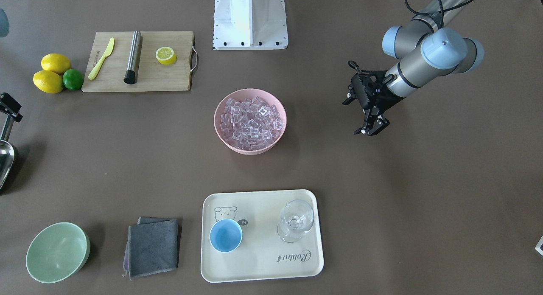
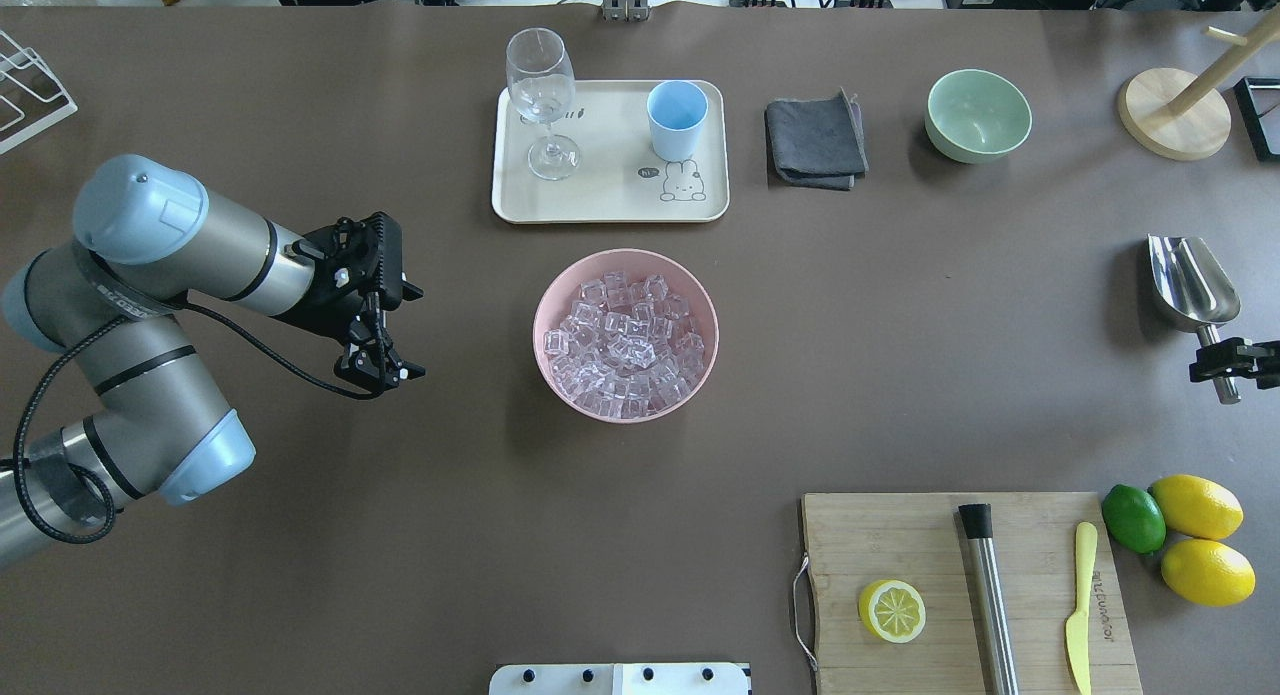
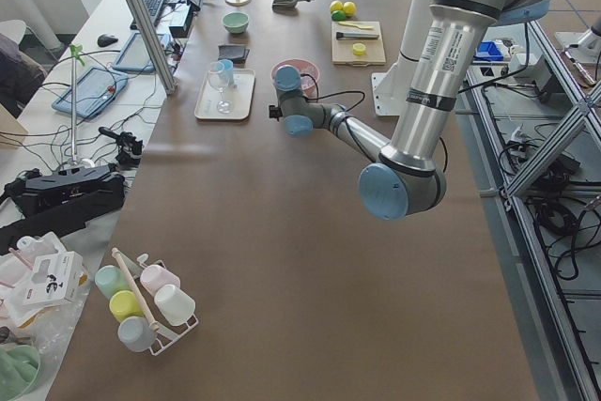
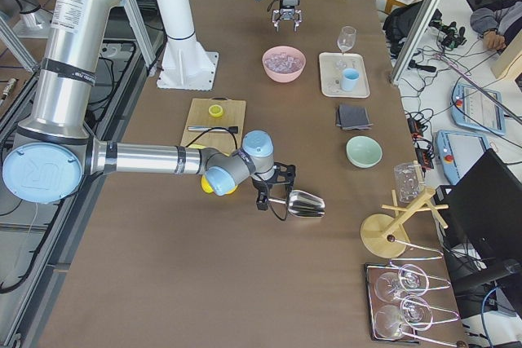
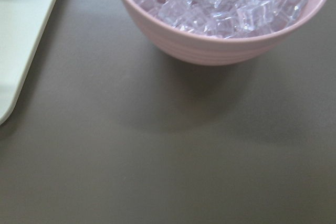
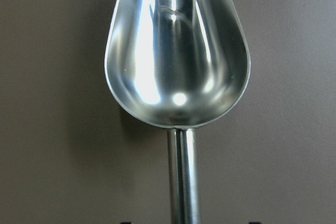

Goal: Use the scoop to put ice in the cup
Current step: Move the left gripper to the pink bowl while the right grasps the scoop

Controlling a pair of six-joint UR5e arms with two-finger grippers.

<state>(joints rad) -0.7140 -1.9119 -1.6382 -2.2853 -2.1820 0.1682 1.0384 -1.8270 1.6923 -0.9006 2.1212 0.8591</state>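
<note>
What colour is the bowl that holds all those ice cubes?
The bowl is plain pink, clearest in the overhead exterior view.

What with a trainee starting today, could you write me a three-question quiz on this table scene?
1. True or false: the scoop already holds some ice.
2. Where does the cup stand?
A. on the cutting board
B. on the tray, beside the stemmed glass
C. inside the green bowl
3. Fill in: all the ice lies in the ___ bowl.

Key: 1 false, the scoop is empty; 2 B; 3 pink.
</note>
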